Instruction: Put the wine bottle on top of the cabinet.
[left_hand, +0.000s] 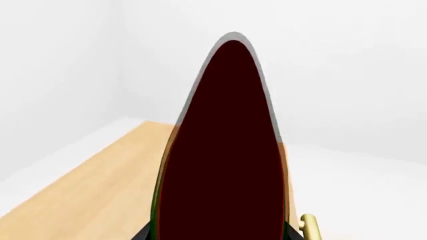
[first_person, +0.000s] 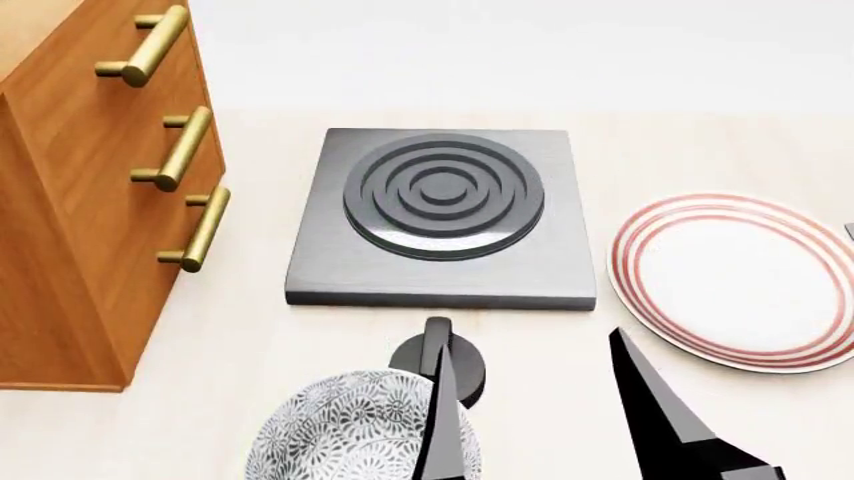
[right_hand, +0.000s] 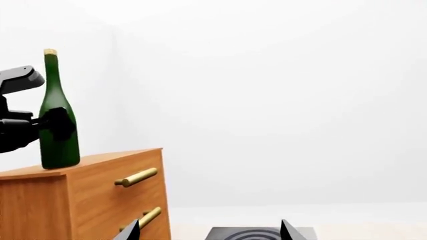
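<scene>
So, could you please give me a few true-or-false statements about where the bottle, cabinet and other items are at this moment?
1. The wine bottle stands upright on the cabinet. True.
2. The left claw has the bottle in its grip. True.
3. The right claw holds the striped plate. False: it is open and holds nothing.
4. The patterned bowl sits on the hob. False: it sits on the table in front of the hob.

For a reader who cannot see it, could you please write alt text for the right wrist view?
A tall dark green glass wine bottle stands upright on the orange-brown wooden cabinet, with the black left gripper around its body. White walls lie behind.
</scene>
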